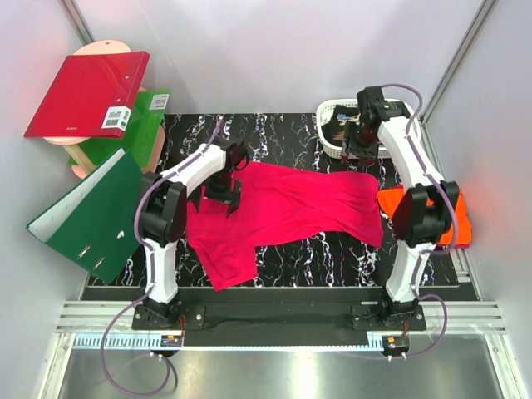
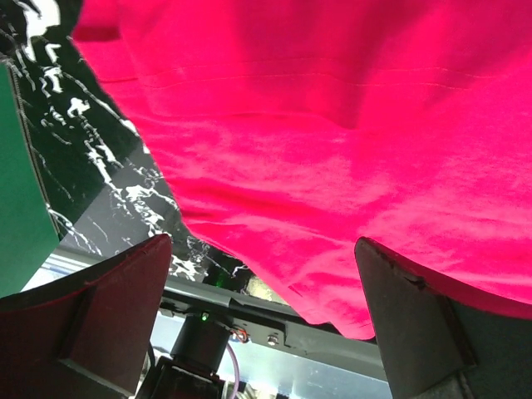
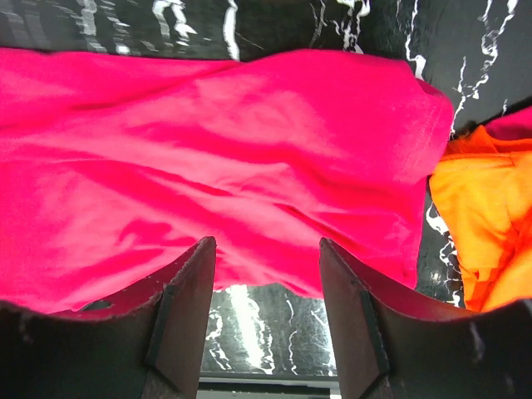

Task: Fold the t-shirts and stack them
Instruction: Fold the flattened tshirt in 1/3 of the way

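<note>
A magenta-pink t-shirt [image 1: 291, 208] lies loosely spread and creased across the black marbled table [image 1: 283, 133], one part hanging toward the front edge. My left gripper [image 1: 226, 187] hovers over its upper left part. In the left wrist view that gripper [image 2: 262, 249] is open wide with nothing between its fingers, and the pink cloth [image 2: 332, 125] lies beyond. My right gripper [image 1: 359, 150] is above the shirt's far right corner. It [image 3: 266, 249] is open and empty over the pink shirt [image 3: 208, 150]. A bright orange t-shirt [image 1: 460, 224] lies bunched at the right table edge [image 3: 478, 208], partly hidden by the right arm.
A white basket [image 1: 332, 125] holding dark items stands at the back right, just behind the right gripper. A red ring binder [image 1: 87, 91] and a green binder [image 1: 137, 125] rest on a wooden stand at the back left. Another green binder [image 1: 83, 216] leans at the table's left edge.
</note>
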Robot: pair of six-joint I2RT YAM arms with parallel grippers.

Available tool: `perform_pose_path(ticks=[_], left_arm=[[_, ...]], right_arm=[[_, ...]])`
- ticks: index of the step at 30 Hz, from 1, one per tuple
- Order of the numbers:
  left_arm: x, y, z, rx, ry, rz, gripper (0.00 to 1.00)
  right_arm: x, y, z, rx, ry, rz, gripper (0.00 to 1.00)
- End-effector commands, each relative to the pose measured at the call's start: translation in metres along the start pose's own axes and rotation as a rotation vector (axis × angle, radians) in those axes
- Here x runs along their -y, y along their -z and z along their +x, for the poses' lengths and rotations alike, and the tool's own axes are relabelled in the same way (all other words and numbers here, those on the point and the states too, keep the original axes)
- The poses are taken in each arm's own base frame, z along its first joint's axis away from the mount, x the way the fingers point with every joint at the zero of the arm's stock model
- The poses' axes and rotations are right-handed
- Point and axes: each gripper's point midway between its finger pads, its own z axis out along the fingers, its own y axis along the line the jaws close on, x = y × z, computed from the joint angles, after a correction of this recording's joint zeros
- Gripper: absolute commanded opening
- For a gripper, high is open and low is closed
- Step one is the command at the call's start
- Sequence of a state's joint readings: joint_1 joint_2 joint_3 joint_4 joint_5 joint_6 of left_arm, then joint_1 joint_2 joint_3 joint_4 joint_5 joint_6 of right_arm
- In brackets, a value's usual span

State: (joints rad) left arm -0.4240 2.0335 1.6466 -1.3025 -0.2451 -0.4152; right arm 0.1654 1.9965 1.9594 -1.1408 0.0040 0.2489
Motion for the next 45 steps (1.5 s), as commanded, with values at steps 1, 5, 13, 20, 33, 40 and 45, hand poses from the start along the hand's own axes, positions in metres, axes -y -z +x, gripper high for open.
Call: perform_pose_path(ticks=[1,5,13,20,33,40,45], left_arm=[[0.013,0.013,-0.021,0.113,-0.009,0.042,0.99],[0.024,0.002,-0.03,0.101,-0.029,0.025,0.98],[0.035,-0.024,-0.044,0.065,-0.053,-0.014,0.93],[0.046,-0.034,-0.053,0.056,-0.029,-0.004,0.17],[0.023,-0.005,-0.053,0.139,0.005,-0.054,0.0],[0.012,0.013,-0.047,0.151,0.022,-0.064,0.0],[0.003,0.021,-0.031,0.131,0.014,-0.069,0.0]], right_arm=[[-0.005,0.011,0.003,0.038,0.009,-0.042,0.6],[-0.007,0.019,0.003,0.058,0.003,-0.058,0.6],[-0.007,0.031,-0.003,0.091,0.017,-0.064,0.6],[-0.01,0.029,0.003,0.07,0.021,-0.084,0.6],[-0.016,0.018,0.02,0.003,0.03,-0.131,0.61],[-0.017,0.013,0.024,-0.017,0.031,-0.139,0.62],[-0.018,0.009,0.026,-0.031,0.034,-0.148,0.62]])
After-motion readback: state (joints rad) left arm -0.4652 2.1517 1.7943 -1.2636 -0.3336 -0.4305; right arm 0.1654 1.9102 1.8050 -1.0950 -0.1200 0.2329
